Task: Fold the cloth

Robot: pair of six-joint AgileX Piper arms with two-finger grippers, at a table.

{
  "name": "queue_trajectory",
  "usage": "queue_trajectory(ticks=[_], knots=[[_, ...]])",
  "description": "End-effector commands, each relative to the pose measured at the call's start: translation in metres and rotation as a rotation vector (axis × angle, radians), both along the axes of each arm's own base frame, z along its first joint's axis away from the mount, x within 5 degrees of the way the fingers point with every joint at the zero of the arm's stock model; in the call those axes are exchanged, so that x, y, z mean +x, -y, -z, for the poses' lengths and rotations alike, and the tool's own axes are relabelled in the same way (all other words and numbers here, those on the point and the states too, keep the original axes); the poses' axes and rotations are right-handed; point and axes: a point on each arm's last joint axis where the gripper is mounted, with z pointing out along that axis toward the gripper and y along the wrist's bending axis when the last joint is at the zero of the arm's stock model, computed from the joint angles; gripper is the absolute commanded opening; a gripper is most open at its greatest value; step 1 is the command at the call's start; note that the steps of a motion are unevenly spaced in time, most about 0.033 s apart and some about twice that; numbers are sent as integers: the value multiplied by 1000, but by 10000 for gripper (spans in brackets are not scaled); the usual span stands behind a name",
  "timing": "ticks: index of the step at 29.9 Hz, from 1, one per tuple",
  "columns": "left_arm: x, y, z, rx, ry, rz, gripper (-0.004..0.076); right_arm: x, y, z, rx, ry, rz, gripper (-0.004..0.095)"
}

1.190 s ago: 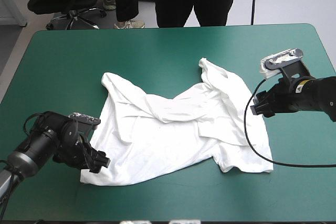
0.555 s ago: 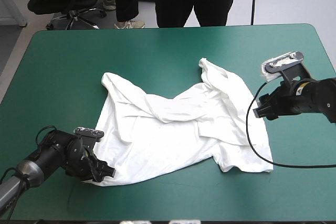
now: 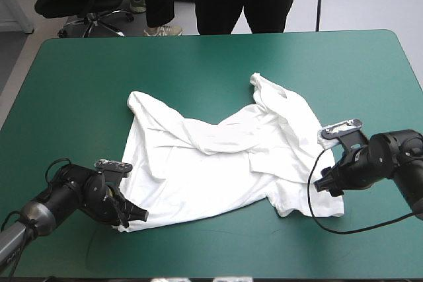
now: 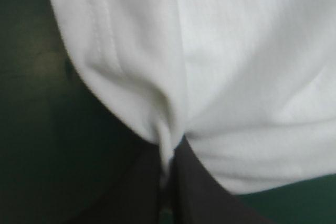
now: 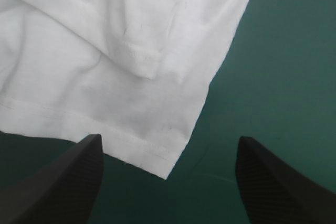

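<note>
The T-shirt (image 3: pixel 218 163) lies loosely spread and wrinkled in the middle of the table (image 3: pixel 198 64). The left gripper (image 4: pixel 170 148) has its fingers pinched on one near hem corner, with cloth bunched between them. The right gripper (image 5: pixel 169 139) holds its fingers wide apart, and the other near corner lies just ahead, between them, untouched. The step in hand looks like taking both near corners. Next, the right gripper should lower and close on its corner before any lift.
</note>
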Motion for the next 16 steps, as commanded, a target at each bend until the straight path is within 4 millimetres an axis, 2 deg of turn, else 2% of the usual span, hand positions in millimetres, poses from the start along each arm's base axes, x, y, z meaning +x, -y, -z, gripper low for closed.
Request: queue_trajectory(ticks=[1,7,16], knots=[[2,-1,-4,17,34,13,-17,-1,2,7,3,43,28,658],[2,-1,-4,12,32,10,-17,1,3,33,3,31,65,658],[1,0,-4,5,15,3,-17,25,-1,72,-26,-95,69,651]])
